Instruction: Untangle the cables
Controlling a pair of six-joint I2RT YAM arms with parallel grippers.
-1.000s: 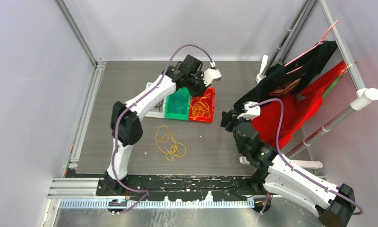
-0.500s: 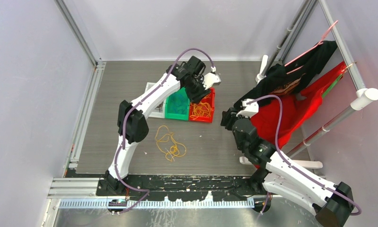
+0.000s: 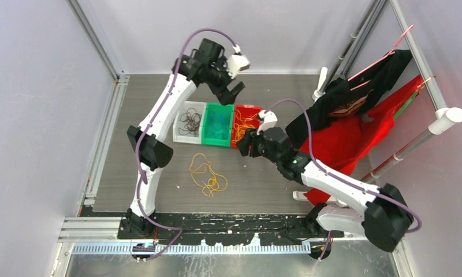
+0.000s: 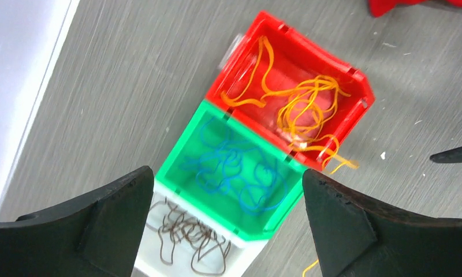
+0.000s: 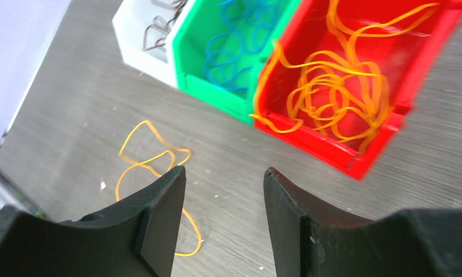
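A loose tangle of yellow-orange cables [image 3: 207, 175] lies on the table in front of three bins. More orange cables [image 4: 304, 107] fill the red bin [image 3: 256, 109]. Blue cables [image 4: 240, 173] sit in the green bin [image 3: 218, 141], and dark brown ones [image 4: 185, 239] in the white bin [image 3: 178, 128]. My left gripper [image 3: 235, 89] hangs high above the bins, open and empty [image 4: 227, 176]. My right gripper [image 3: 245, 144] hovers well above the table beside the red bin's front corner, open, with bare table between its fingers [image 5: 224, 171]. The loose cables [image 5: 142, 123] lie ahead of it to the left.
Red and black garments [image 3: 356, 130] hang on a white rack [image 3: 442, 118] at the right, close behind my right arm. One orange cable droops over the red bin's front wall [image 5: 309, 135]. A metal rail [image 3: 217, 222] runs along the near table edge.
My left gripper opened over the red bin, then rose and swung back to the left. My right arm reached left from the clothes toward the red bin's front.
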